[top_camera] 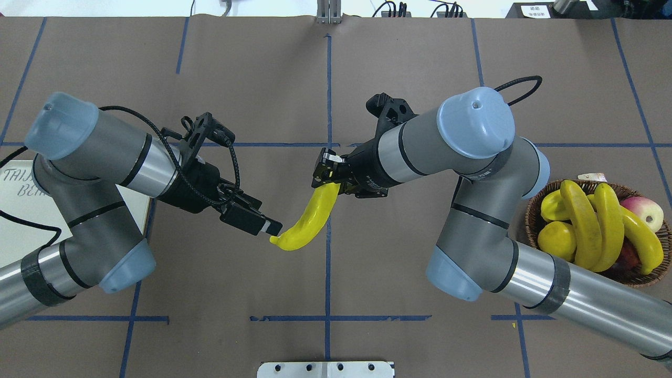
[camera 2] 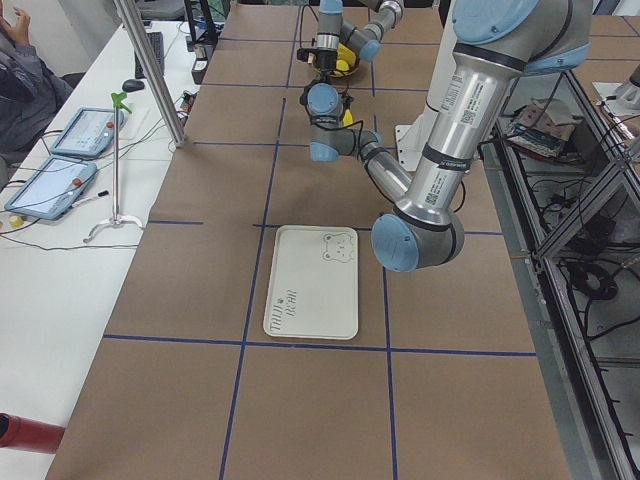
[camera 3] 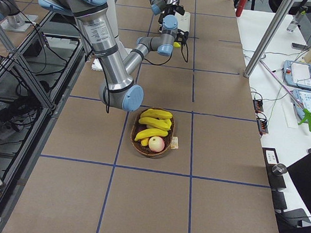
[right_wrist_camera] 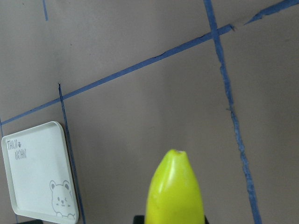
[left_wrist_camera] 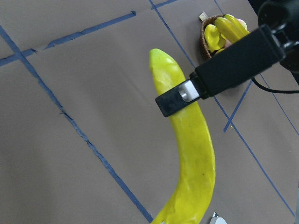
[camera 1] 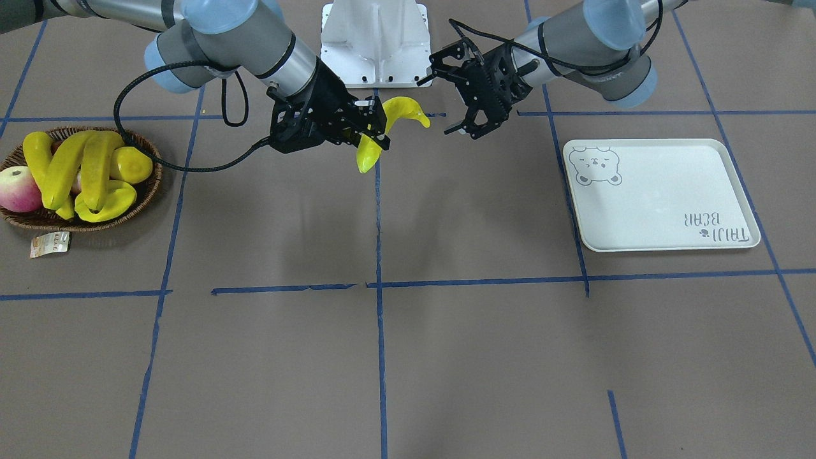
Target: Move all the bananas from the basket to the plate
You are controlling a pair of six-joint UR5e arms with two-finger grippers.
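Trainee: Banana (top_camera: 310, 218) position, please?

Lead: Up off the counter (camera 1: 446, 357), over its middle, between the two arms. The right gripper (top_camera: 329, 181) has its jaws clenched on it toward one end. A short tip pokes past them and the long part hangs free.

Trainee: And its long axis?

Lead: In the overhead view it runs from the right jaws toward the left gripper (camera 1: 435, 105), slanting back toward the robot's base. The free tip points at that gripper.

Trainee: Left jaws?

Lead: Spread wide, grasping nothing. The left wrist camera shows one finger (left_wrist_camera: 233, 65) of the right gripper crossing in front of the fruit near its held end. I judge the free tip sits at the mouth of the jaws, but I can't tell whether it's fully between them.

Trainee: So a hand-over.

Lead: That's my reading. The plate (camera 1: 663, 191), bare, lies on the robot's left, so the left arm is nearer it. The move calls for closing across the axis near the tip before the right lets go.

Trainee: Remaining?

Lead: Three bananas (camera 1: 95, 169) in the basket (camera 1: 38, 220) on the robot's right, beside an apple (camera 1: 19, 189).
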